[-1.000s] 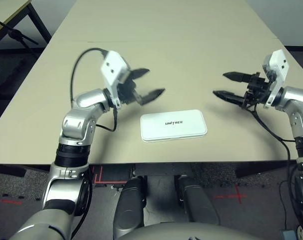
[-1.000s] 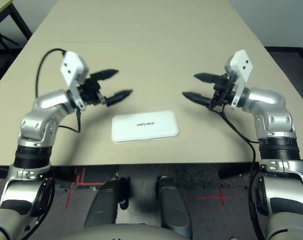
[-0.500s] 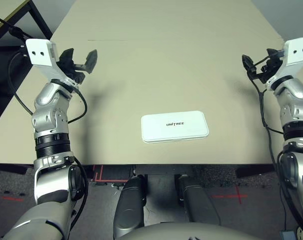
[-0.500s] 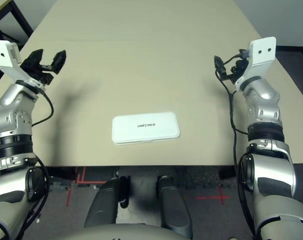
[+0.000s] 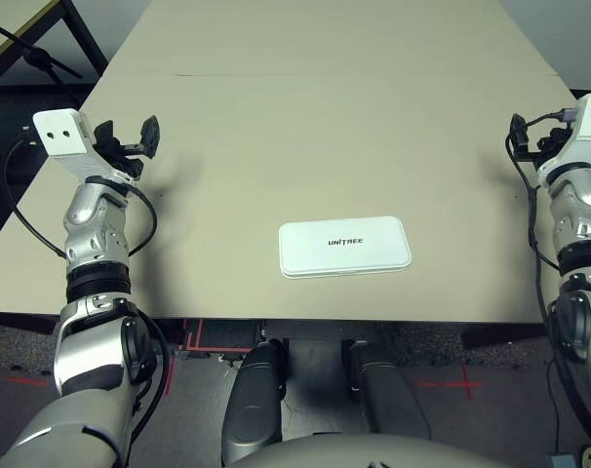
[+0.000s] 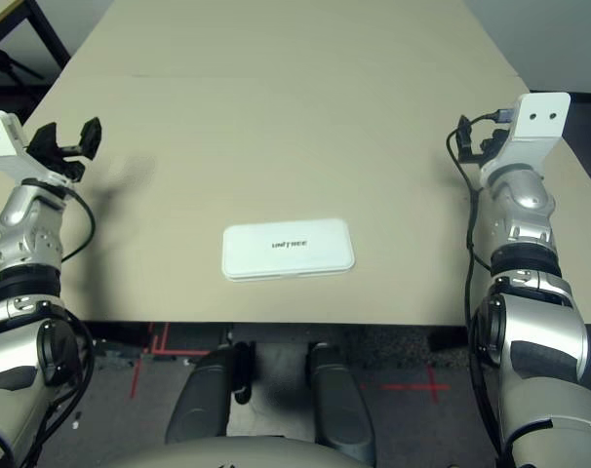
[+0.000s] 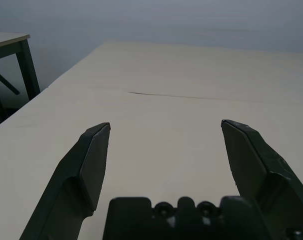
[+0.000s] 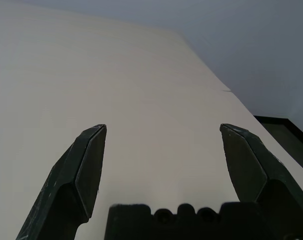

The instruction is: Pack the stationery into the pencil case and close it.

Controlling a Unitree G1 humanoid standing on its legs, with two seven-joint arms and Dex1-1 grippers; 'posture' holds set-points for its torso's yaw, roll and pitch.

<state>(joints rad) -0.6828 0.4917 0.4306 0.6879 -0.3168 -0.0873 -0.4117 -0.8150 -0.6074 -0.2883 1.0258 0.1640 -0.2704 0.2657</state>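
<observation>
The pencil case (image 5: 344, 247) lies shut and flat near the table's front edge, white with black "UNITREE" lettering on its lid. The stationery is out of view. My left gripper (image 5: 130, 136) is raised over the table's left edge, far from the case, open and empty; its fingers (image 7: 94, 155) stand wide apart over bare tabletop. My right gripper (image 6: 474, 139) is raised at the table's right edge, also open and empty, with its fingers (image 8: 89, 160) spread over bare tabletop.
The beige table (image 5: 325, 117) stretches far back, with a thin seam (image 5: 227, 75) across it. A second table with dark legs (image 5: 22, 29) stands beyond the left edge. Dark floor lies on both sides and below the front edge.
Both arms have swung outward from beside the case to the table's side edges. Both grippers stayed open. The case has not moved.
</observation>
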